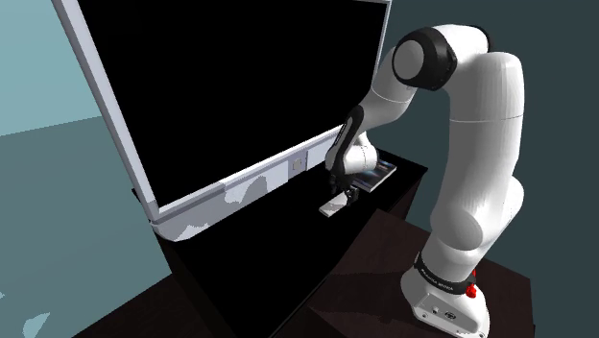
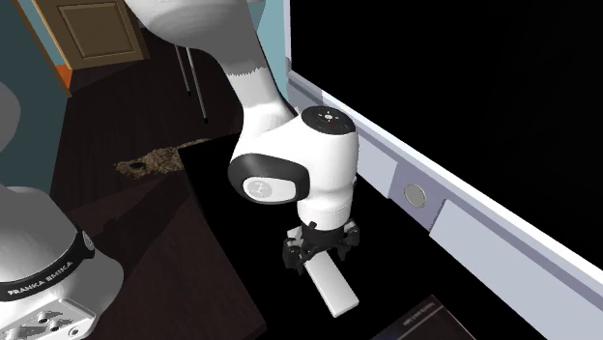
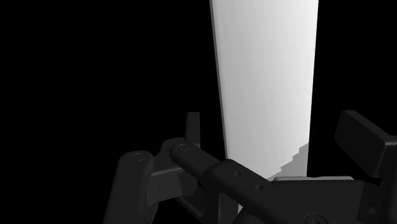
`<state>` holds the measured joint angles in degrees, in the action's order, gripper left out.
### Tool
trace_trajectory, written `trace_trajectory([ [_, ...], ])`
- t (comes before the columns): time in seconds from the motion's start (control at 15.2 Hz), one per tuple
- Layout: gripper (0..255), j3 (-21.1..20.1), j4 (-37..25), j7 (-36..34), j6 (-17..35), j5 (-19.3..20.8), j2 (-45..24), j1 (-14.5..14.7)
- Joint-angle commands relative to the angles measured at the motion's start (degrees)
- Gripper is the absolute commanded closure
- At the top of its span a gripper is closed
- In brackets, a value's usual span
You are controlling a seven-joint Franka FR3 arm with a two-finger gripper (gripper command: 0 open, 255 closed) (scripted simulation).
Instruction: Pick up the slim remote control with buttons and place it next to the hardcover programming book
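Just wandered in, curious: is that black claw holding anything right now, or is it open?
Claw: open, fingers standing either side of the white remote, not clasping it.

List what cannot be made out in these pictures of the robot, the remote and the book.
1. Remote: no buttons can be made out; it is drawn plain white. In the wrist view, the gripper hides its near end.
2. Book: in the second exterior view, cut off by the bottom edge. In the shoulder view, partly behind the arm, its cover too small to read.
3. TV: in the shoulder view, cut off by the top edge.
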<state>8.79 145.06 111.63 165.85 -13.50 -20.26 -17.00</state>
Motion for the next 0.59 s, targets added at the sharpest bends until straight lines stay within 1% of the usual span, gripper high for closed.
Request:
trace_trajectory([
  [0.0, 0, 1.33, 0.60, -0.95, -1.76, 1.22, 2.34, 1.05],
  [0.2, 0, 4.67, 1.81, -4.03, -6.89, 5.35, 8.79, 3.50],
  [0.53, 0, 4.55, 1.81, -4.08, -6.88, 5.41, 8.79, 3.37],
])
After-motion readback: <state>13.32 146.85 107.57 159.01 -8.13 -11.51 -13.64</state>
